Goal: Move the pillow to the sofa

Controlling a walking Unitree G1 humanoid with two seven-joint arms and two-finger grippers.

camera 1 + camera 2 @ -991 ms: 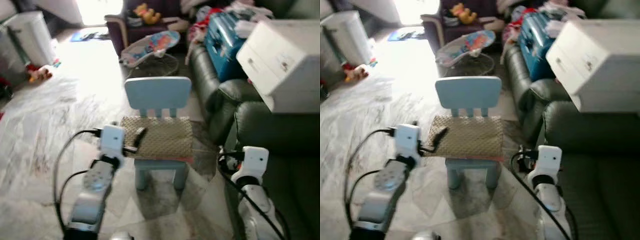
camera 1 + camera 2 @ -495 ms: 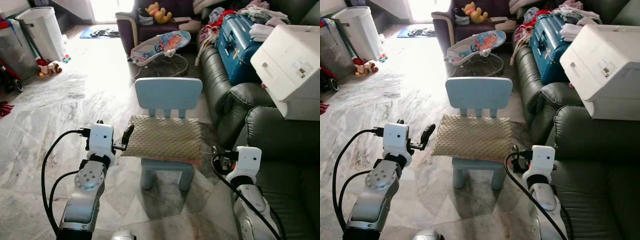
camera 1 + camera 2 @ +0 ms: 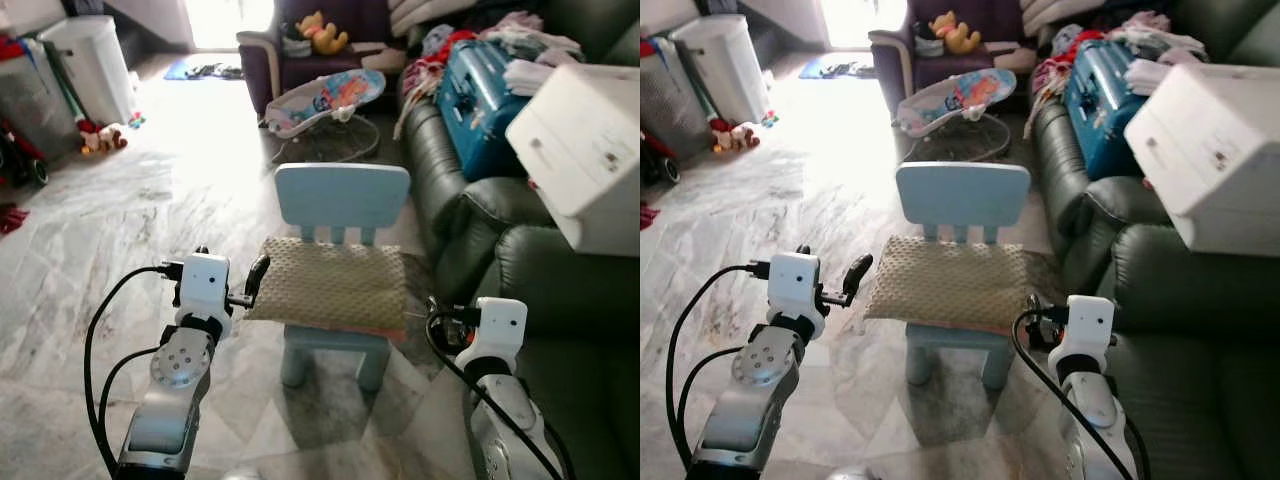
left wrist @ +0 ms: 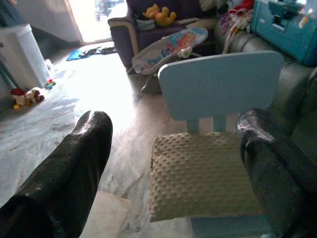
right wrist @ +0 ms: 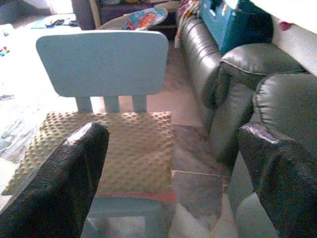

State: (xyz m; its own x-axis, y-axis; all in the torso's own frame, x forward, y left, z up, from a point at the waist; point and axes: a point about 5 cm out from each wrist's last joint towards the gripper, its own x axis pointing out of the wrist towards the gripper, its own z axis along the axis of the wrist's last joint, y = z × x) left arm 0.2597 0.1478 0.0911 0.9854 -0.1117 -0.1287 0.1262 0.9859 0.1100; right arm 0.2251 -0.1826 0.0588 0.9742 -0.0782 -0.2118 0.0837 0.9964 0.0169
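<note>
A beige bumpy pillow [image 3: 330, 285] lies flat on the seat of a small light-blue chair [image 3: 342, 197]. My left gripper [image 3: 250, 282] is held at the pillow's left edge. It is open, and its black fingers [image 4: 64, 173] stand wide apart in the left wrist view, with the pillow [image 4: 198, 178] between and beyond them. My right gripper [image 3: 1032, 312] is by the pillow's right edge, also open, with its fingers [image 5: 64, 178] spread and nothing in them. The dark leather sofa [image 3: 560, 290] runs along the right, close beside the chair.
A white drawer box [image 3: 585, 150], a blue suitcase [image 3: 480, 90] and clothes sit on the sofa's far part. A baby bouncer [image 3: 325, 95] and a purple armchair [image 3: 300, 40] stand behind the chair. A white bin [image 3: 90, 65] is far left, with marble floor [image 3: 100, 230] open on the left.
The head camera has shifted and the picture has sharpened. My left gripper's finger lay over the pillow's left part a second ago and is now at its left edge. The pillow has stayed on the chair.
</note>
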